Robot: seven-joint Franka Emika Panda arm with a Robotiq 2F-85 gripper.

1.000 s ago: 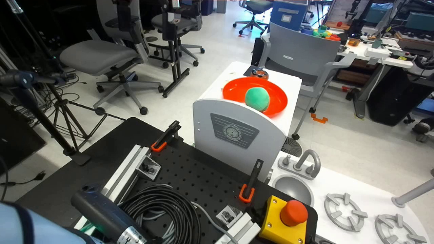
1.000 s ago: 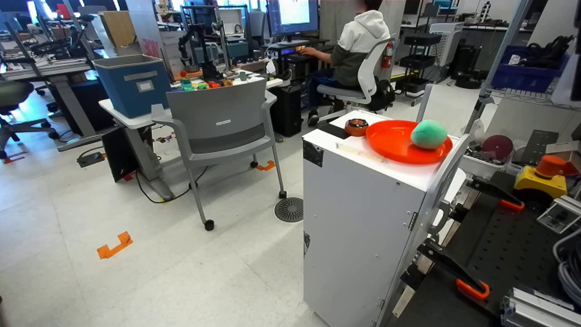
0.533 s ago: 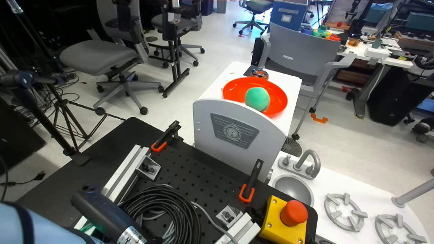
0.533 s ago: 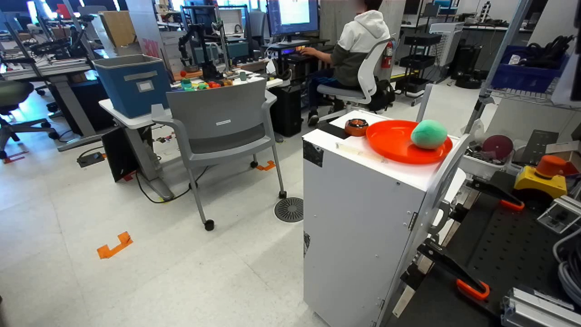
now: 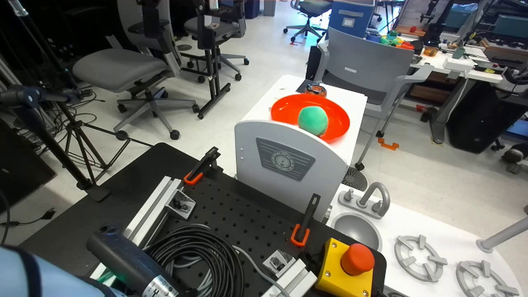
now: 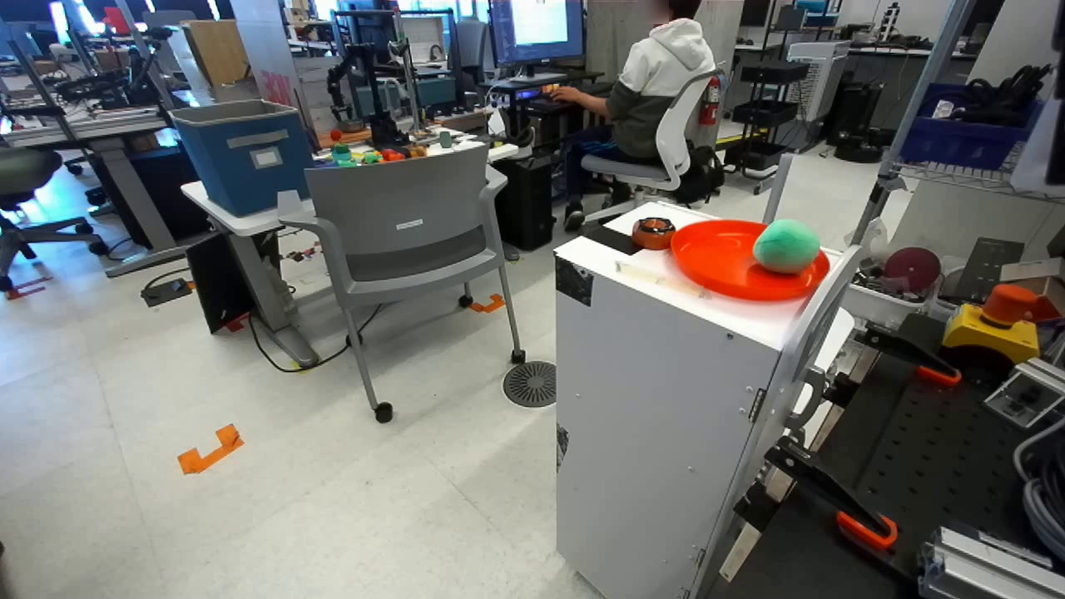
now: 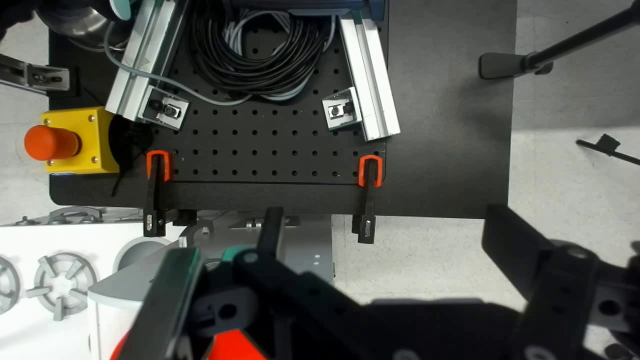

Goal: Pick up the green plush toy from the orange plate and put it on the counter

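The green plush toy (image 5: 313,120) rests inside the orange plate (image 5: 284,108), near the rim on the side of the grey panel. In an exterior view the toy (image 6: 786,246) and the plate (image 6: 707,254) stand on top of a white cabinet. My gripper (image 7: 387,227) shows only in the wrist view, with its jaws wide apart and nothing between them. It is above the black table's edge and apart from the toy. In that view the plate (image 7: 235,347) is mostly hidden behind the gripper's fingers. The white counter (image 5: 406,218) has a sink and burner rings.
A tall grey panel (image 5: 288,161) stands between the black table and the plate. An orange-and-black round object (image 6: 653,233) sits beside the plate. Clamps (image 7: 369,200), a red-topped yellow box (image 7: 82,140) and coiled cables (image 7: 260,75) are on the black table.
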